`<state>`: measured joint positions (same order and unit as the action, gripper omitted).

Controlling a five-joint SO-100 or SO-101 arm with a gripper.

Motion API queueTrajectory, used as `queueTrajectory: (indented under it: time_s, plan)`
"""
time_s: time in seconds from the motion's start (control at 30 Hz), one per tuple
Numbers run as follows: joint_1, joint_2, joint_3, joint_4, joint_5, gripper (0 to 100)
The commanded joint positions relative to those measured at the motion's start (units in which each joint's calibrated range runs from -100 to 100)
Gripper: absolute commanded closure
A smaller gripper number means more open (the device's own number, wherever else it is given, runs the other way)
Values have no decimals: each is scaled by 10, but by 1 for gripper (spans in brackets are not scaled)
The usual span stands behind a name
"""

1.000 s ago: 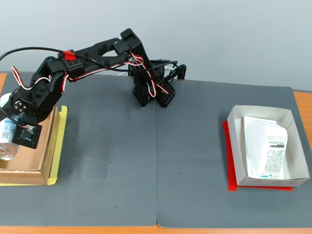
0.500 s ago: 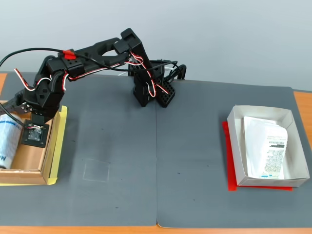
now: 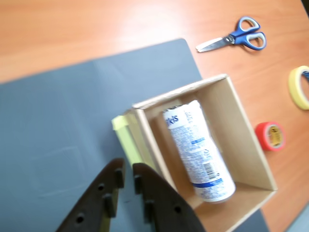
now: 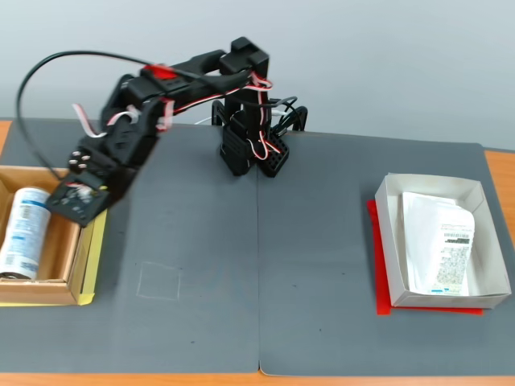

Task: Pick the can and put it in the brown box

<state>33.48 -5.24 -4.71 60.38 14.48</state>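
My gripper (image 3: 126,180) is empty, its two dark fingers (image 3: 110,191) nearly together with only a thin gap between them, hanging over the grey mat (image 3: 58,140) just outside the box (image 3: 241,121) wall. In the wrist view the can (image 3: 198,152) lies up and to the right of my fingertips, past that near wall, flat on the box floor, its long axis running along the box from the far left corner toward the near right one. The fixed view shows the can (image 4: 22,233) lying lengthwise in the box (image 4: 48,291) at the table's left edge, my gripper (image 4: 76,197) just beside its rim. I judge the placing done, so any next move is away.
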Motion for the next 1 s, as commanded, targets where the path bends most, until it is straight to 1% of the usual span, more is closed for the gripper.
queueTrajectory:
  time_s: [0.0, 0.13, 0.27, 0.5, 0.73, 0.97]
  plan:
    - [-47, -117, 57, 2, -68, 99]
    - [-87, -194, 128, 2, -117, 99]
    - [-135, -270, 211, 2, -135, 99]
    - [-213, -428, 361, 1, -135, 99]
    - [-281, -624, 529, 1, -135, 99]
    - [-334, -810, 701, -5, -132, 99]
